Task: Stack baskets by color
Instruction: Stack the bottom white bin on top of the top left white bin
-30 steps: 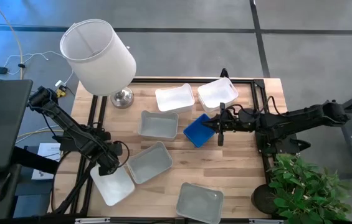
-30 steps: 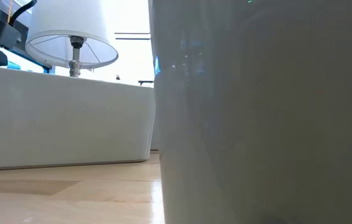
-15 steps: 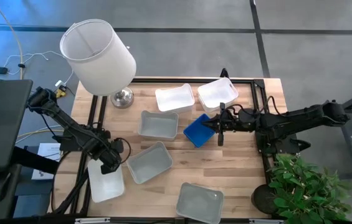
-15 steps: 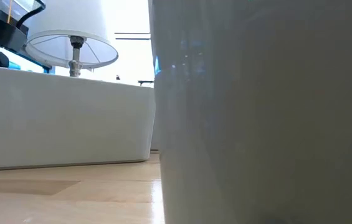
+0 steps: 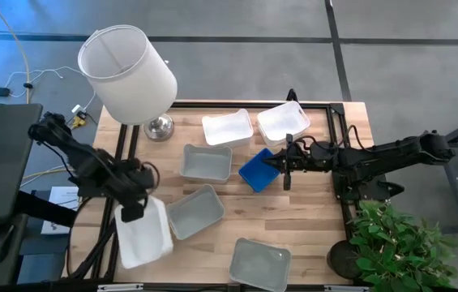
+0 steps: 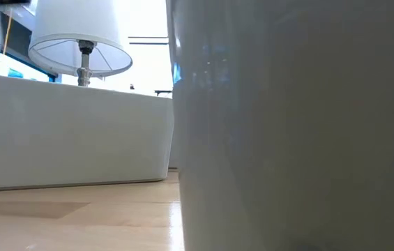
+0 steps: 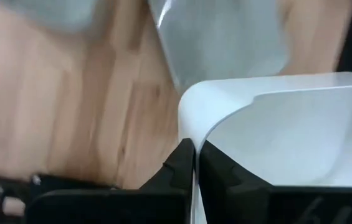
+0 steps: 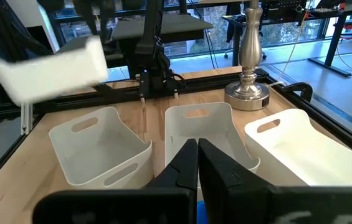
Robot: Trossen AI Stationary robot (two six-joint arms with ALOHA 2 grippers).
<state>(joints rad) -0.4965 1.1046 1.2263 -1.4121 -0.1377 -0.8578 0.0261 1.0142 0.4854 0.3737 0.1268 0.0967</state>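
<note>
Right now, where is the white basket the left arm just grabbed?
In the high view, the white basket is at the table's front-left corner, gripped by its rim in the shut left gripper, just left of a grey basket.

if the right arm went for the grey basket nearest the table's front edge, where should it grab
Take the grey basket by its thin upright rim, on the side wall facing the right arm, coming down from above. It sits open side up and apart from the other baskets, so one finger could slip inside the wall and one outside. The right gripper is shut by the blue basket and must open first.
</note>
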